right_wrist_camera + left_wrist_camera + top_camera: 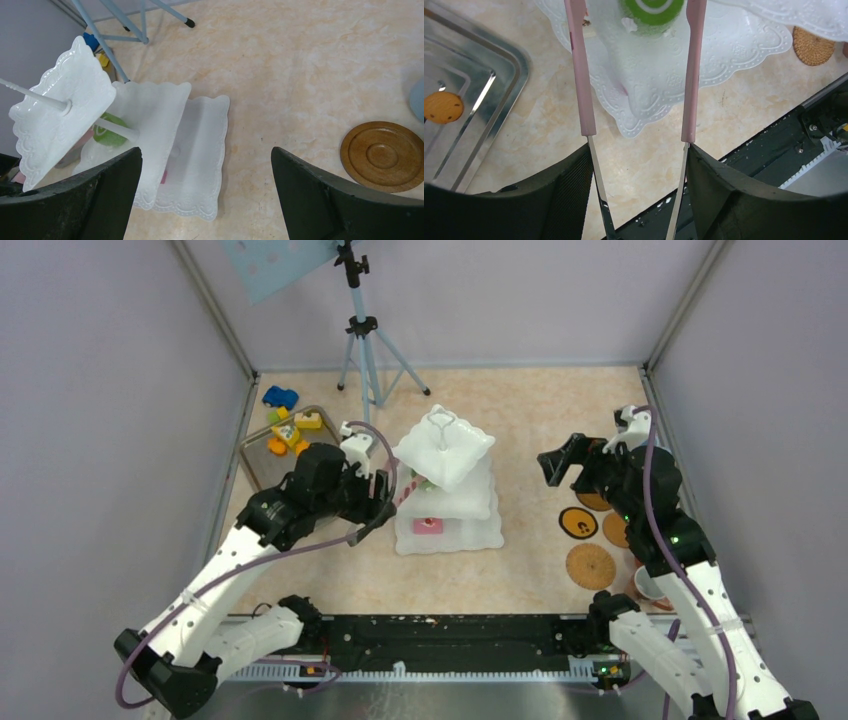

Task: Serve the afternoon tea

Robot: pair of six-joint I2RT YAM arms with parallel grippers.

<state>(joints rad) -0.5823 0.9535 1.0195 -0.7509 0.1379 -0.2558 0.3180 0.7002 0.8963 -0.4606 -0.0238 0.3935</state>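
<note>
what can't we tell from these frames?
Left wrist: tongs tips cut off by top edge, so contact with green pastry unclear.
Top external: stand top tier hides the middle tier's contents.
Top external: mug mostly behind right arm.

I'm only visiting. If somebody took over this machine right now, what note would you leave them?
Left pincer: part open around pink-tipped tongs, whose tips sit either side of a green pastry on the white stand.
Right pincer: open and empty, above the coasters.
Done: the green pastry and a pink pastry are on the stand.
Left: more pastries lie in the steel tray. The coasters that show carry no mugs.
</note>
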